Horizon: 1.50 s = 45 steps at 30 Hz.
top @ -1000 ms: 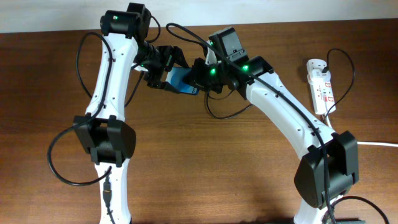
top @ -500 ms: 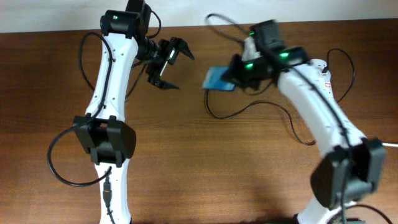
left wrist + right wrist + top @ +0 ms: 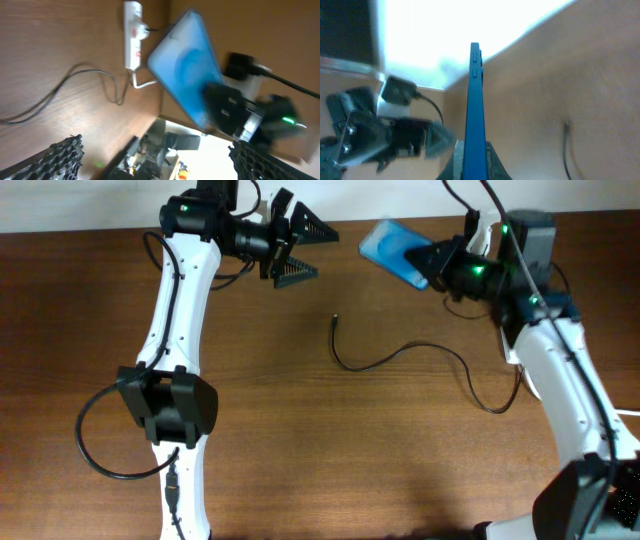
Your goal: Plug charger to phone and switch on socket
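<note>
Overhead view: I see the left gripper (image 3: 303,252) raised over the far side of the table (image 3: 300,440), its two black fingers spread wide with nothing between them. The right gripper (image 3: 427,259) is clamped on one end of the phone (image 3: 390,244), which is lifted off the table and tilted, blue screen up. The charger (image 3: 400,356) lies loose on the wood between the arms, its plug tip (image 3: 333,320) free and well apart from the phone.

Left wrist view: both fingers (image 3: 62,156) stand at the frame's outer edges, far apart. Beyond them the phone (image 3: 182,65) hangs in the air, gripped at its lower end by the right gripper (image 3: 225,107). The socket (image 3: 132,35) lies on the table beyond, with a plug head seated in it; I cannot read its switches.

Right wrist view: the phone (image 3: 474,105) stands edge-on, pinched between the fingers (image 3: 454,161). The charger's tip (image 3: 566,125) rests on the table to the right.
</note>
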Motion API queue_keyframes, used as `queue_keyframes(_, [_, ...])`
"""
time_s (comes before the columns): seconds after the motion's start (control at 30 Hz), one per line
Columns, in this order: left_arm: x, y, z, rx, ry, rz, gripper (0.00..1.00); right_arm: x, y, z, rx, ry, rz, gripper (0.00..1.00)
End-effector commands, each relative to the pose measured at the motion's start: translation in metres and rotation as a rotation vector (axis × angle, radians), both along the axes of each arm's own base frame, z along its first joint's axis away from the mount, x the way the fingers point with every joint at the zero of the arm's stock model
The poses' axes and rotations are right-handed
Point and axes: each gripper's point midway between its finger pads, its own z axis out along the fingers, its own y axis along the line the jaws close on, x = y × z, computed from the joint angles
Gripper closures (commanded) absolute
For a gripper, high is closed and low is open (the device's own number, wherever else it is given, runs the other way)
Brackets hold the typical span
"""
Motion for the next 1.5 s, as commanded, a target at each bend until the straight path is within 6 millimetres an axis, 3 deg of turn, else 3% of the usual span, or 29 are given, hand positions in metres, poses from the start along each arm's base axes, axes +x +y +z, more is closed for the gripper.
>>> queue_keyframes(0.0, [-0.005, -0.001, 0.020, -0.073, -0.047, -0.041, 0.01, 0.002, 0.019, 0.017, 0.183, -0.033, -0.016, 0.96])
queue_keyframes(0.1, [-0.005, -0.002, 0.020, -0.073, -0.051, -0.042, 0.01, 0.010, 0.033, 0.037, 0.259, -0.071, -0.070, 0.96])
queue_keyframes(0.37, [0.005, -0.016, 0.020, -0.046, -0.044, -0.004, 0.03, 0.013, 0.078, 0.031, 0.520, 0.181, -0.316, 0.96])
queue_keyframes(0.47, [0.011, -0.018, 0.018, -0.022, -0.018, 0.035, 0.17, 0.007, 0.093, 0.023, 0.553, 0.253, -0.337, 0.96])
queue_keyframes(0.5, [0.011, -0.018, 0.017, -0.019, -0.013, 0.041, 0.17, 0.006, 0.095, 0.021, 0.548, 0.258, -0.339, 0.96])
queue_keyframes(0.53, [0.013, -0.019, 0.017, -0.015, -0.008, 0.051, 0.23, 0.005, 0.096, 0.017, 0.539, 0.272, -0.345, 0.96])
queue_keyframes(0.67, [0.024, -0.016, 0.014, 0.012, 0.027, 0.120, 0.31, 0.002, 0.095, 0.004, 0.513, 0.316, -0.362, 0.96])
queue_keyframes(0.87, [0.031, -0.013, 0.008, 0.043, 0.120, 0.202, 0.47, 0.004, 0.101, 0.018, 0.540, 0.268, -0.335, 0.96])
queue_keyframes(1.03, [0.029, -0.019, 0.007, 0.042, 0.189, 0.224, 0.54, 0.001, 0.115, 0.020, 0.538, 0.241, -0.351, 0.96])
queue_keyframes(1.2, [0.029, -0.020, 0.006, 0.045, 0.202, 0.231, 0.82, -0.001, 0.122, 0.017, 0.534, 0.246, -0.345, 0.96])
queue_keyframes(1.3, [0.029, -0.020, 0.006, 0.045, 0.222, 0.242, 0.88, -0.001, 0.122, 0.017, 0.533, 0.246, -0.345, 0.96])
queue_keyframes(1.4, [0.030, -0.020, 0.005, 0.045, 0.268, 0.267, 1.00, -0.001, 0.122, 0.017, 0.533, 0.247, -0.345, 0.96])
queue_keyframes(1.47, [0.031, -0.019, 0.004, 0.047, 0.289, 0.282, 1.00, -0.001, 0.122, 0.017, 0.533, 0.247, -0.345, 0.96])
